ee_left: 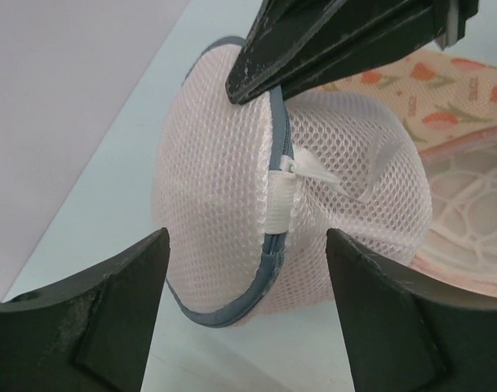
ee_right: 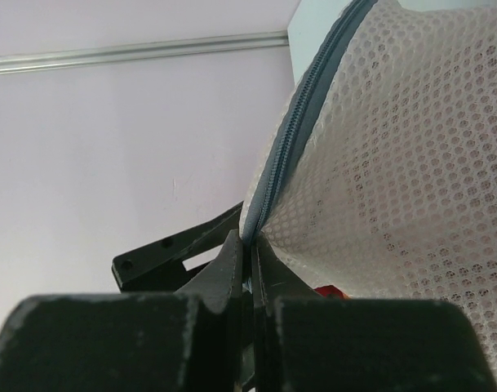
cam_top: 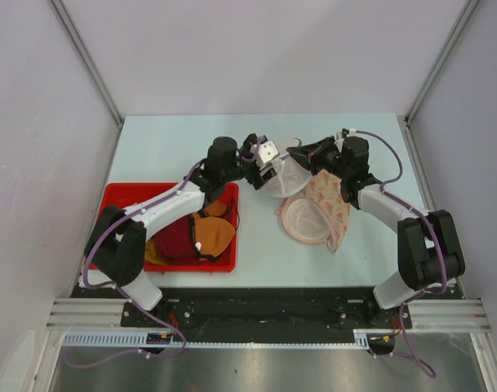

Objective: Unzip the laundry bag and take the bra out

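Right gripper (ee_right: pixel 250 253) is pinched shut on the laundry bag (ee_left: pixel 224 204) rim, and the left gripper (ee_left: pixel 246 245) is wide open facing the zipper pull (ee_left: pixel 307 169). It could grab mesh instead, or the rim could slip free. Can't see the bra through the mesh. The peach patterned bag (cam_top: pixel 312 219) crowds it, and the red bin (cam_top: pixel 117 189) is well apart.
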`<state>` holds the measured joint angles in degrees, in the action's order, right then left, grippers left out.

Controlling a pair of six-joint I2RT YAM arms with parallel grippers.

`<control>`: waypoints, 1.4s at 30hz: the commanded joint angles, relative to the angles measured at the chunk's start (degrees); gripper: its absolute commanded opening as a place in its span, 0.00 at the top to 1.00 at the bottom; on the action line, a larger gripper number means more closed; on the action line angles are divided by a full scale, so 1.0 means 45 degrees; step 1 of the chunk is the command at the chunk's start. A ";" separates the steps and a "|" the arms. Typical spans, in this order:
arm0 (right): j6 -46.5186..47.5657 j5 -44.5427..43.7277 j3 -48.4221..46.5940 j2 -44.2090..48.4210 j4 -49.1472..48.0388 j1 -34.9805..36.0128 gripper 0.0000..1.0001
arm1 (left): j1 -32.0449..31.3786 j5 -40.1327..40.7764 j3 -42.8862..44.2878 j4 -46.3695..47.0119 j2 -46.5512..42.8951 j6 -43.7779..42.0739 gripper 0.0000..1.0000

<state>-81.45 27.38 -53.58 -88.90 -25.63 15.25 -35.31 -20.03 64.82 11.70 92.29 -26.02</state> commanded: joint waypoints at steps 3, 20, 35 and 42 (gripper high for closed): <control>0.0207 0.0576 -0.0046 0.0966 -0.0751 -0.0126 1.00 | -0.0083 -0.0256 0.1279 -0.1253 0.0565 -0.1170 0.30; 0.9870 -0.4003 -0.0046 0.6293 0.7429 0.0670 0.54 | -0.0375 -0.1429 0.1320 -0.2661 -0.0137 0.3631 1.00; 1.2553 -0.7489 -0.1452 0.4874 0.8605 0.4835 0.79 | -0.1020 0.0331 0.2373 -0.4651 -0.0333 0.5352 0.99; 1.2534 -0.7548 -0.1433 0.4697 0.8508 0.4913 0.76 | -0.1118 0.0272 0.2393 -0.4593 -0.0295 0.5451 1.00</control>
<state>-26.50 -4.56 -56.95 -68.10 13.54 36.91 -39.81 -18.15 72.77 -8.67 92.12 -3.05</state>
